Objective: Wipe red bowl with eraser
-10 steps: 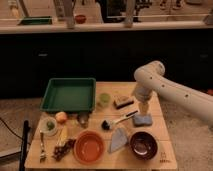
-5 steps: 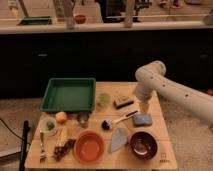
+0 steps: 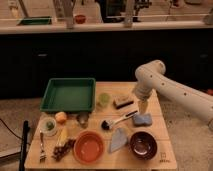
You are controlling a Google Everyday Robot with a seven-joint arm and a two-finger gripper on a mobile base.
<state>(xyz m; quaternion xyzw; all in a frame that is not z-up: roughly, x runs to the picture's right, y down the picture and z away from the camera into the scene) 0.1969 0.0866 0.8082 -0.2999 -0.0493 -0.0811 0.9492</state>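
Observation:
The red bowl (image 3: 89, 147) sits at the front middle of the wooden table (image 3: 100, 160), orange-red and empty. The eraser (image 3: 123, 102), a small tan-topped block with a dark base, lies at the back right of the table. My gripper (image 3: 143, 107) hangs from the white arm at the table's right side, just right of the eraser and above the blue-grey sponge (image 3: 142, 119). It holds nothing that I can see.
A green tray (image 3: 68, 94) is at the back left. A dark maroon bowl (image 3: 143, 144) stands front right, a black-headed brush (image 3: 116, 121) in the middle, a grey cloth (image 3: 119, 139), a green cup (image 3: 103, 100), fruit and a fork (image 3: 42, 148) at the left.

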